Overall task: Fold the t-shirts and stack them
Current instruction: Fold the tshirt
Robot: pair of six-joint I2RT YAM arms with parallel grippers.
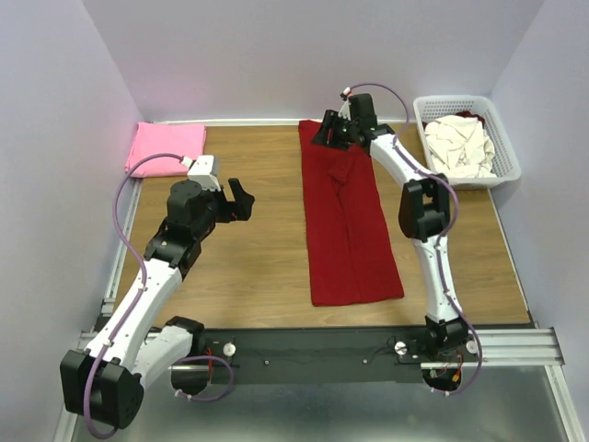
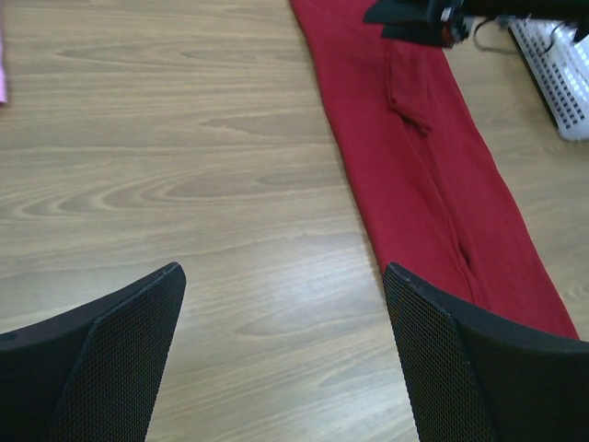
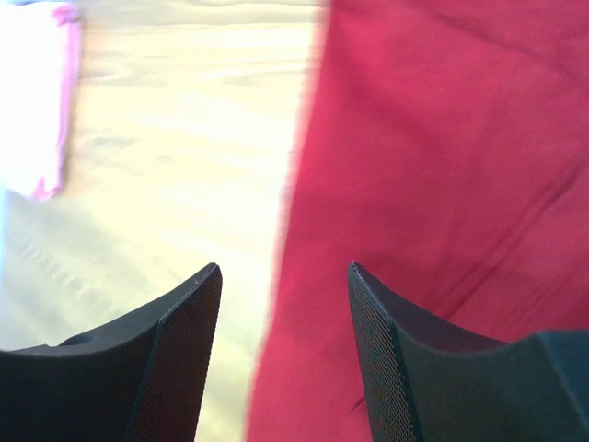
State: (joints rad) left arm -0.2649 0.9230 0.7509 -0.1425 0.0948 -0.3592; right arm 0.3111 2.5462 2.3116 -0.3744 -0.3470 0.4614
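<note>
Wood (image 2: 184, 138) shows under my left gripper (image 2: 281, 272), jaws spread wide, empty; the dark red t-shirt (image 1: 350, 221) lies flat nearby, to its right. Farther out, my right gripper (image 3: 285, 267) hangs parted and empty over that shirt's far left edge. Beyond the left gripper lies the pink t-shirt (image 1: 166, 145); cream t-shirts (image 1: 460, 145) fill the basket (image 1: 451, 98) right of the right gripper.

No text, labels or numbers legible, right wrist view perhaps too blurred

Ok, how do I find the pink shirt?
Look at the wooden table, then at its far left corner. The pink shirt lies there folded flat. The red shirt is mid-table, the cream ones sit in a basket.
</note>
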